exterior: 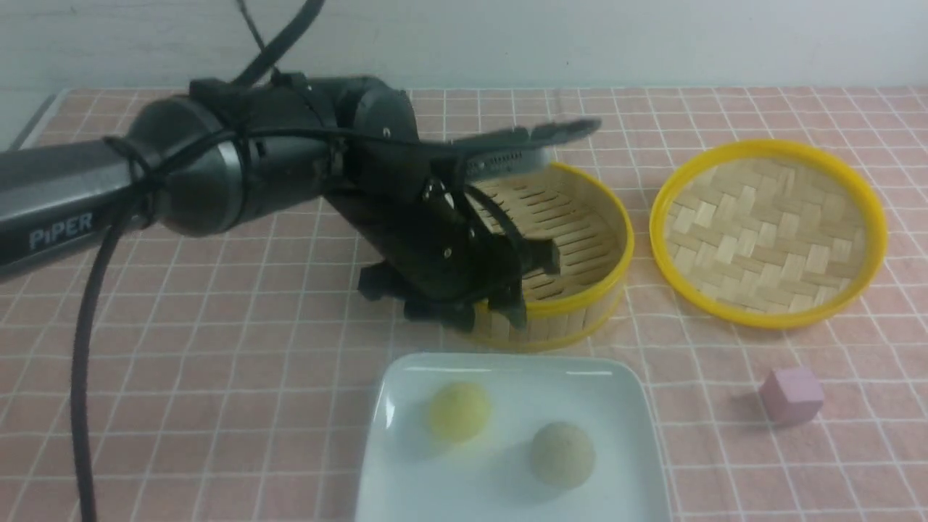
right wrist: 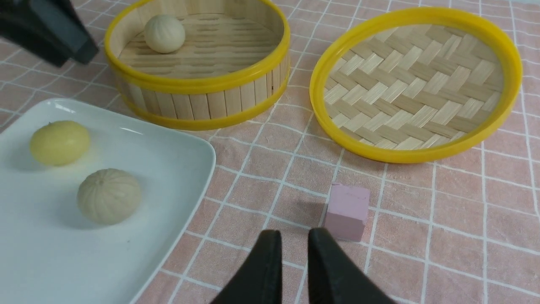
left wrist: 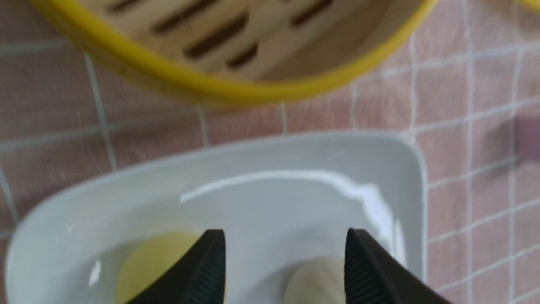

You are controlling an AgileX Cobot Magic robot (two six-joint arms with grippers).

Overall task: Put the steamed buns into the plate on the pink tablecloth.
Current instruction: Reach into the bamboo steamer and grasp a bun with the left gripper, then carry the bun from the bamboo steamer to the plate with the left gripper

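Nearest the robot on the pink tablecloth [exterior: 217, 362], the plate [exterior: 507, 362] holds a yellow bun [exterior: 458, 411] and a grey-beige bun [exterior: 562, 454], its pleated crown up. Behind, only the right wrist view shows the third bun [right wrist: 164, 33] inside the bamboo steamer [right wrist: 198, 82]; frontally the left arm [exterior: 217, 167] hides it. The left gripper [left wrist: 284, 236] gapes empty; the right gripper [right wrist: 291, 236], slightly parted, holds nothing.

We see the glossy white square plate [exterior: 507, 373] from the front, looking forward, and closer in both downward-angled wrist views.
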